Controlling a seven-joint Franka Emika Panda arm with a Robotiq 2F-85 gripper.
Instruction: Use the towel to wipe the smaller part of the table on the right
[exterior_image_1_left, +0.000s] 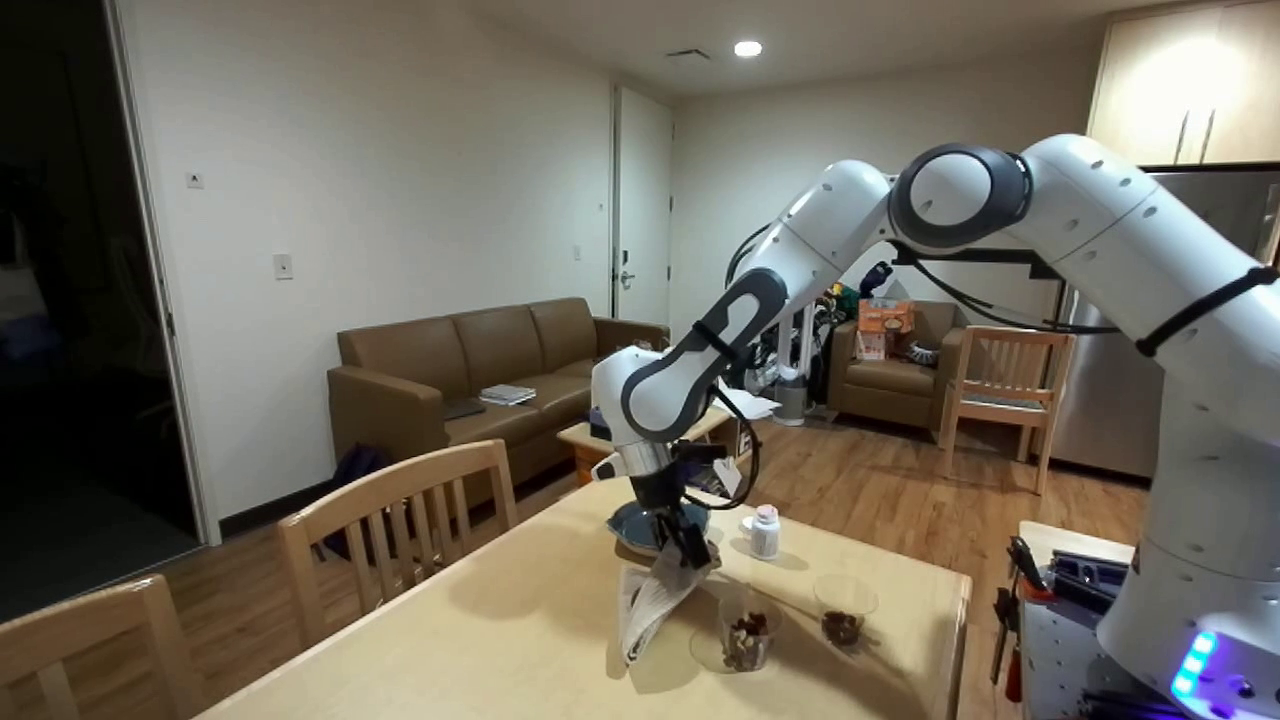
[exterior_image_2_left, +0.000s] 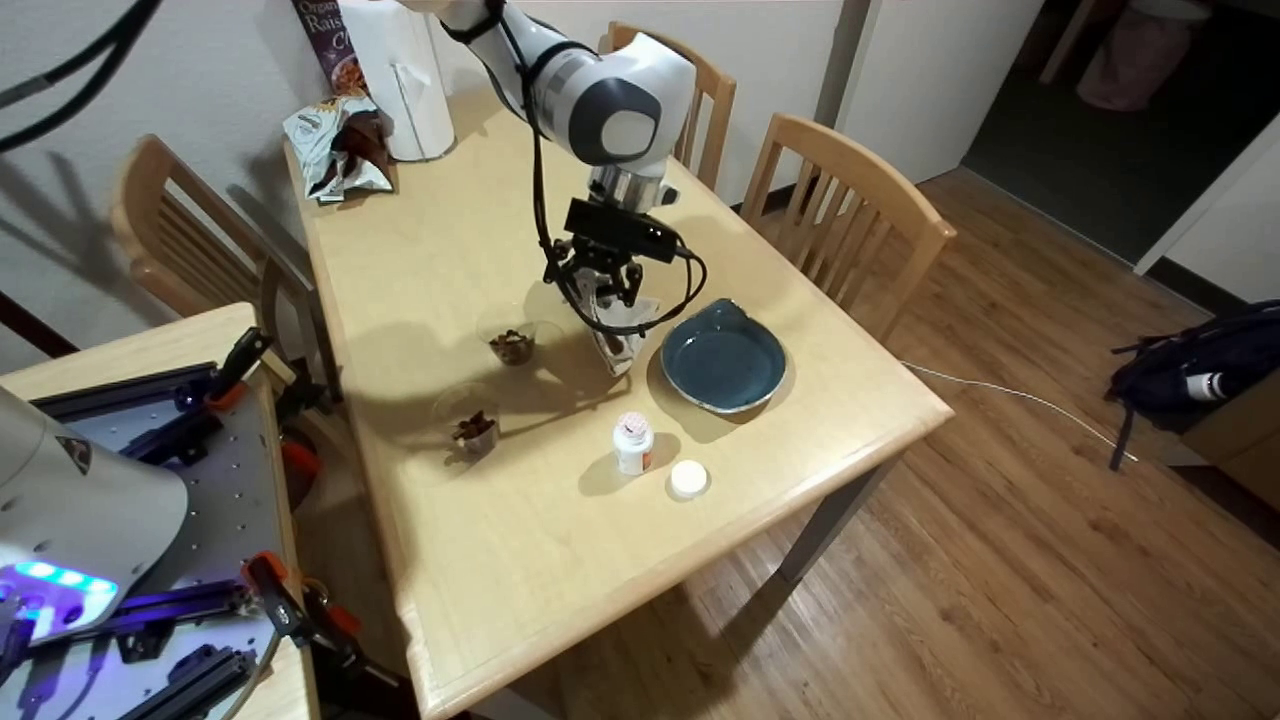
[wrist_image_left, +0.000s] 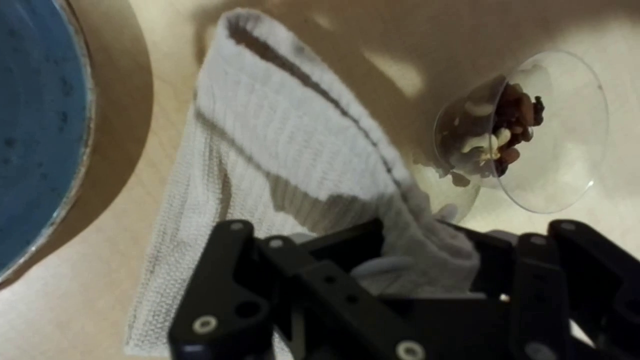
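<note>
The towel is a whitish ribbed cloth, folded and hanging from my gripper; it shows in both exterior views (exterior_image_1_left: 648, 608) (exterior_image_2_left: 622, 348) and fills the middle of the wrist view (wrist_image_left: 295, 130). My gripper (exterior_image_1_left: 690, 548) is shut on the bunched upper part of the towel, which sits between the fingers in the wrist view (wrist_image_left: 412, 232). The towel's lower end hangs down at the tabletop; I cannot tell how much of it touches. The light wooden table (exterior_image_1_left: 480, 630) lies below and also shows in an exterior view (exterior_image_2_left: 520, 590).
A blue bowl (exterior_image_2_left: 725, 360) stands close beside the towel. Two clear cups with dried fruit and nuts (exterior_image_2_left: 512, 347) (exterior_image_2_left: 476, 432) stand on the other side. A white bottle (exterior_image_2_left: 633, 446) and its cap (exterior_image_2_left: 688, 479) are near. A paper roll (exterior_image_2_left: 410, 100) and snack bag (exterior_image_2_left: 340, 150) stand at the far end.
</note>
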